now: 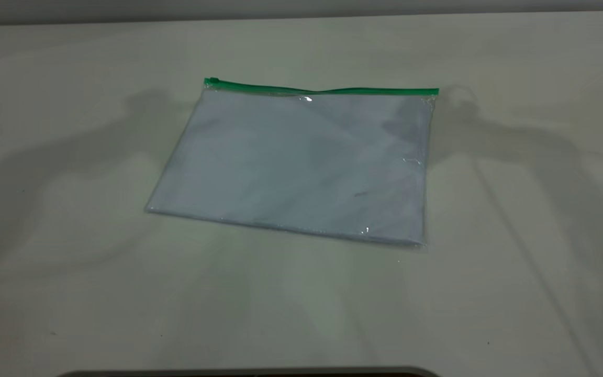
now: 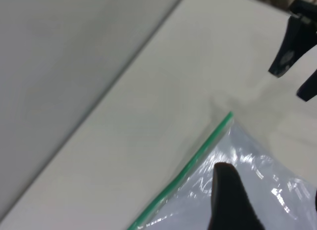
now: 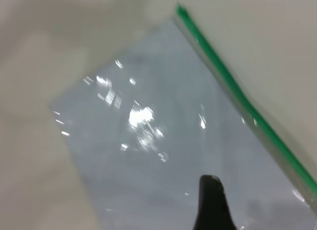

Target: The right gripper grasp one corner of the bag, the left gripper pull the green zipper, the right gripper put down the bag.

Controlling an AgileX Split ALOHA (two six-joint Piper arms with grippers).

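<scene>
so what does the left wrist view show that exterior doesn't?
Left wrist only: the left gripper's finger over the bag, and the right gripper, open, hanging past the corner of the bag.
Exterior only: the whole bag flat on the table, slider at the green zipper's left end.
Both: bag, zipper, table.

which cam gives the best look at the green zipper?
Exterior view: the green zipper shows end to end along the far edge of the bag, slider at its left end. Left wrist view shows only one stretch up to a corner; right wrist view shows a long diagonal stretch, cut off by the frame.
</scene>
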